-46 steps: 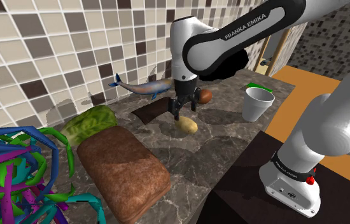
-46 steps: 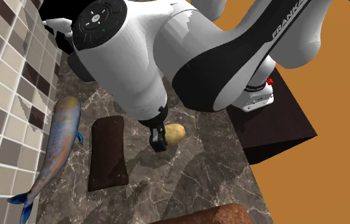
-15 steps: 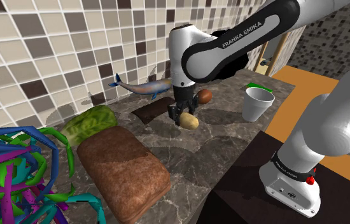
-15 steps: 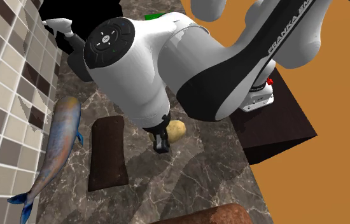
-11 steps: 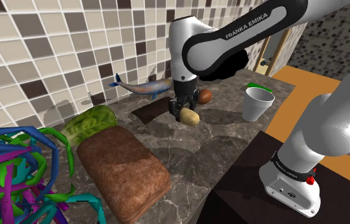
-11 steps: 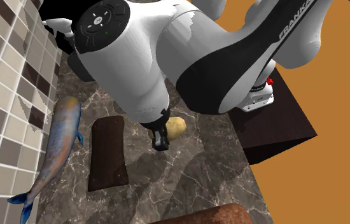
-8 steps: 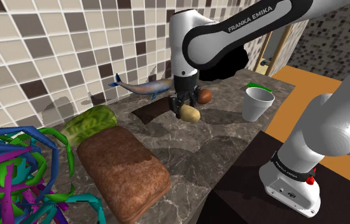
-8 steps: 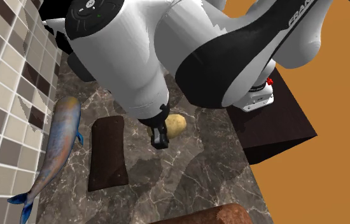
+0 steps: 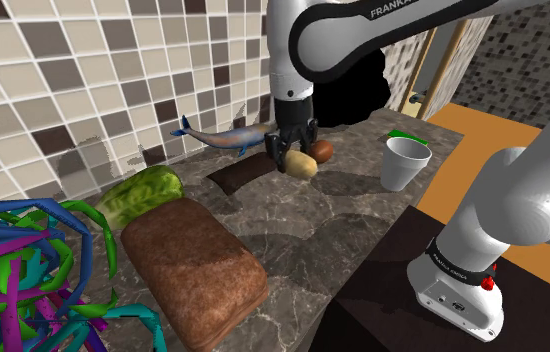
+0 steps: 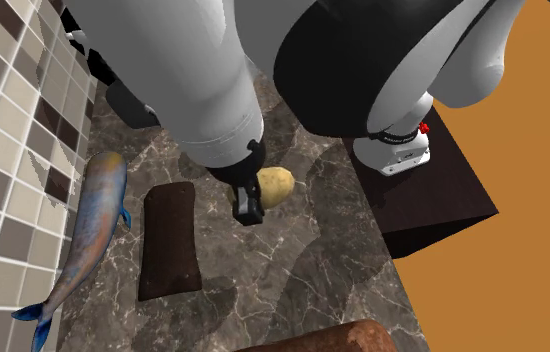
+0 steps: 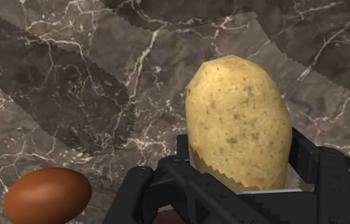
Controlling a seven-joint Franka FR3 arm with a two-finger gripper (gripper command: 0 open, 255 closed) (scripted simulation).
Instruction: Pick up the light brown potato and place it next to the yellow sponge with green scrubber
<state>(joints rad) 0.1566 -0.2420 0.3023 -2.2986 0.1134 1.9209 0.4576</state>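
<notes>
Black tool clasps a speckled, oval tan potato; veined dark marble counter lies beneath.

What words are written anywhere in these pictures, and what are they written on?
"FRANKA": on the white arm in the shoulder view; the rest is cut off by the picture's edge.
Small dark lettering on the arm's base: too small to read surely.
No writing on the potato clasped in the gripper, the white cup or the fish.
</notes>
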